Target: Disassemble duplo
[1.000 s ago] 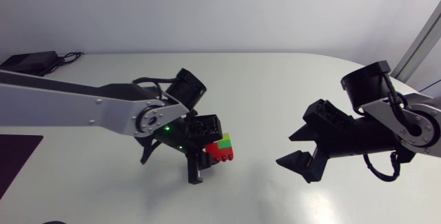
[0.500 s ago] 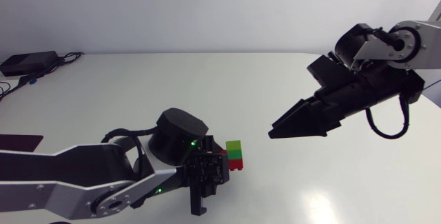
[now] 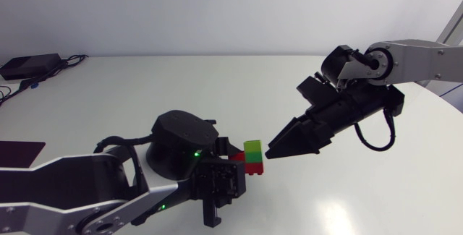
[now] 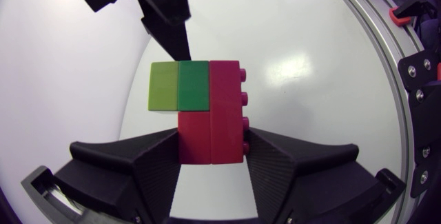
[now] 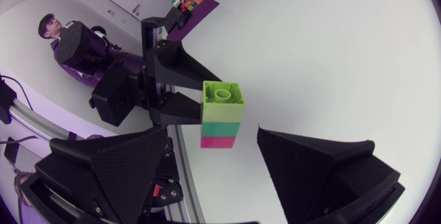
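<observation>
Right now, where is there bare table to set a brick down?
Bare table: the far stretch between the black box and the right arm, and the near right corner. Crowded: the middle, left pincer and right pincer at the duplo stack.

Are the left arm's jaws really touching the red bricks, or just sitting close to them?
Touching. The left wrist view shows the left gripper with both jaws pressed against opposite sides of the red bricks, with no gap on either side.
</observation>
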Motion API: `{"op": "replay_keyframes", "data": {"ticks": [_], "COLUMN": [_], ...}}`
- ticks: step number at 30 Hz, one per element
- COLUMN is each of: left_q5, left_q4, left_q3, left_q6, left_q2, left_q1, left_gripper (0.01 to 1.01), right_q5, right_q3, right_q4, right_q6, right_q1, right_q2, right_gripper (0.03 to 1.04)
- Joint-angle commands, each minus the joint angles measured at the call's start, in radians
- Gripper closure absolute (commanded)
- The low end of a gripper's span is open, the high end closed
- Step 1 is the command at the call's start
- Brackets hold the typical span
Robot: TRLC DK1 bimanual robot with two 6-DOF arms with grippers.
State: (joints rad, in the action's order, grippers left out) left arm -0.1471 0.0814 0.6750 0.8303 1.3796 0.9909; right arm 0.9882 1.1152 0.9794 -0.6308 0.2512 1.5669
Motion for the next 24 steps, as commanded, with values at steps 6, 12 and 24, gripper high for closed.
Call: {"op": "replay_keyframes", "data": {"ticks": [6,12,24], "left_q5": [-0.012,-0.016,-0.043], "left_q4": [-0.019,-0.019,-0.02], "left_q3": [0.026,0.021,-0.005], "left_q6": [0.013,0.013,0.02], "left_q2": [-0.036,-0.045,-0.062], "left_q1": [0.045,0.049,0.094], "left_gripper": [0.752,0.752,0.752], "right_q5": [-0.005,-0.006,0.023], "right_q3": [-0.037,-0.058,-0.069], "right_q4": [-0.058,-0.093,-0.119], "right_q6": [0.066,0.091,0.137], "right_q1": [0.054,0.083,0.103], "right_q2": [0.035,0.022,-0.002], "right_gripper": [0.2,0.43,0.83]}}
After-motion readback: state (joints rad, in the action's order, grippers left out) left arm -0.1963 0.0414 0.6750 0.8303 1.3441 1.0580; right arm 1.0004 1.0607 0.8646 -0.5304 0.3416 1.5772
